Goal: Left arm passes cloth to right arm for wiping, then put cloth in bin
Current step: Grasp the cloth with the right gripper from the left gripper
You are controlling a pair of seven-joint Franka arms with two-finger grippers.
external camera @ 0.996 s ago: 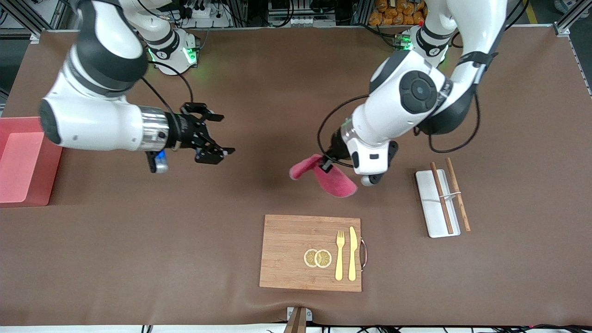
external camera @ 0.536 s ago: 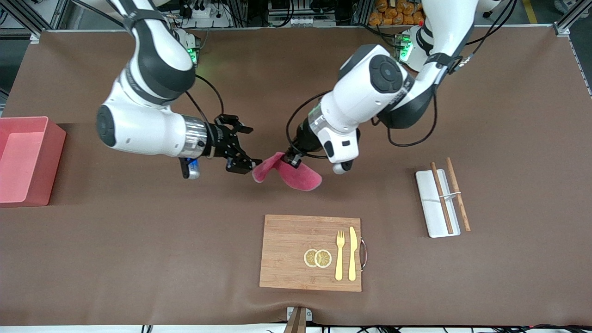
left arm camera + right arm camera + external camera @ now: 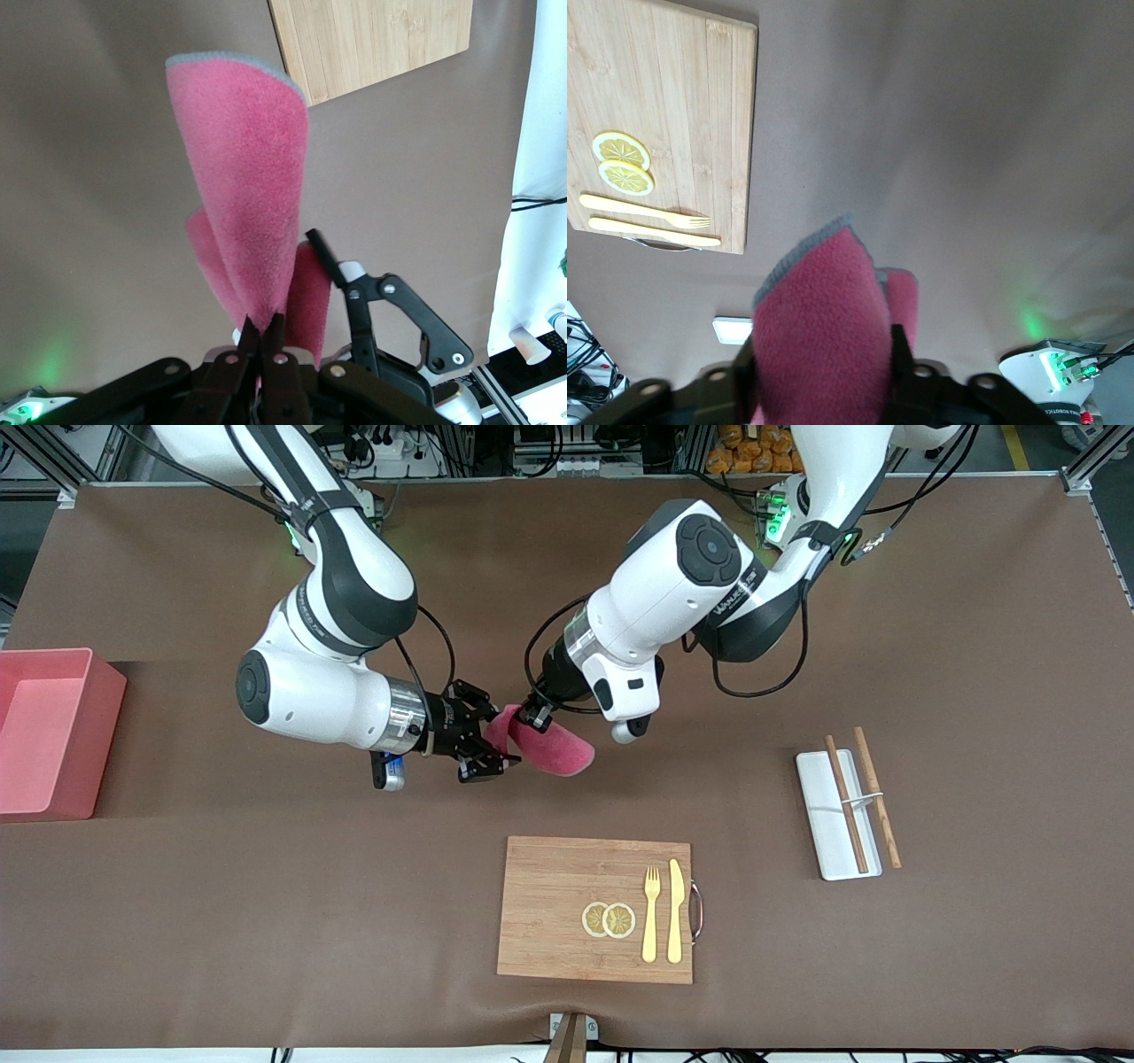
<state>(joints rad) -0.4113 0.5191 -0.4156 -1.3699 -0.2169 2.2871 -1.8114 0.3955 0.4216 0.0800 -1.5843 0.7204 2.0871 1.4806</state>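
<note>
The deep pink-red cloth (image 3: pixel 554 751) hangs in the air over the bare table mat between the two arms. My left gripper (image 3: pixel 535 714) is shut on its upper fold; the left wrist view shows the jaws (image 3: pixel 264 329) pinched on the cloth (image 3: pixel 248 177). My right gripper (image 3: pixel 485 746) is open, with its fingers on either side of the cloth's end toward the right arm. In the right wrist view the cloth (image 3: pixel 824 328) fills the gap between the spread fingers (image 3: pixel 899 354). The salmon-pink bin (image 3: pixel 106 717) stands at the right arm's end of the table.
A wooden board (image 3: pixel 549 886) lies nearer the front camera, carrying lemon slices (image 3: pixel 609 919), a gold fork (image 3: pixel 651 912) and a gold knife (image 3: pixel 675 911). A white tray (image 3: pixel 828 841) with chopsticks (image 3: pixel 842 802) lies toward the left arm's end.
Both arms have closed in on each other. The left gripper carried the cloth toward the right arm's end, and the open right gripper moved down until its fingers stand around the cloth's end.
</note>
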